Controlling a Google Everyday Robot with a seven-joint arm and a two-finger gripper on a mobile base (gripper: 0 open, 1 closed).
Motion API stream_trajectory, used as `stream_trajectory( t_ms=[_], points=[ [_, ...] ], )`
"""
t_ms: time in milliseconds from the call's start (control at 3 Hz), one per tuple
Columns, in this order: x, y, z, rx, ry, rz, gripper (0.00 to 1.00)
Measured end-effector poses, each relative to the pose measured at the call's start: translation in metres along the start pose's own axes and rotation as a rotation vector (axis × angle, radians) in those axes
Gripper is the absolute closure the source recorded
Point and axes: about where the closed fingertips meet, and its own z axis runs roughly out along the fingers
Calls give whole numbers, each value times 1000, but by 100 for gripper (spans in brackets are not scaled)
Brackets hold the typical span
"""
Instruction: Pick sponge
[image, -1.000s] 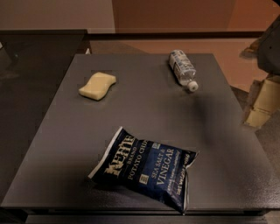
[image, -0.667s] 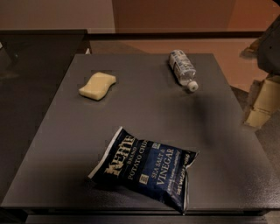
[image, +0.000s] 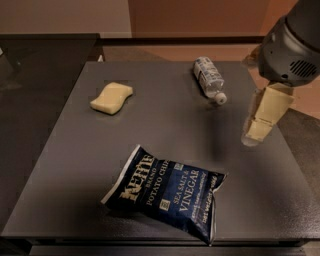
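End effector (image: 256, 131): cream-coloured, blocky, hanging from a rounded grey wrist housing (image: 292, 45) with a vent grille, which enters from the top right corner. It sits over the right side of the flat dark grey surface (image: 165, 125), roughly mid-depth, tilted with its tip down and to the left. Can't tell from this view if it's wide or narrow. Nothing visibly in it, and it isn't touching any of the items.

Sponge (image: 111, 97): small pale yellow soft block with rounded corners and a wavy outline. It lies flat at far left of the surface, long axis slightly diagonal. Well apart from the end effector, with most of the surface's width between them. Nothing is on it or against it.

Bottle (image: 209, 78): clear plastic, with a label and a white cap, lying on its side at far right of centre. The cap points near-right, toward the end effector's side. It's near the end effector but not touching it.

Chip bag (image: 167, 192): dark blue, crinkled foil, white lettering reading potato chips, sea salt & vinegar. It lies flat at near centre, angled so its right end comes close to the near edge. Much bigger than the sponge and well apart from it.

Floor beyond the far edge is reddish-brown.
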Motion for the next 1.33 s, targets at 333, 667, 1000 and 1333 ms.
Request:
stream_trajectory(
  t_ms=[333,667,1000,1333],
  points=[
    [-32,-8,19,-34,-91,16,0],
    [-66,-12,38,-51,-169,31,0],
    [-106,-13,59,-39,-240,26,0],
    [-140,-23,81,-22,-297,16,0]
  ],
)
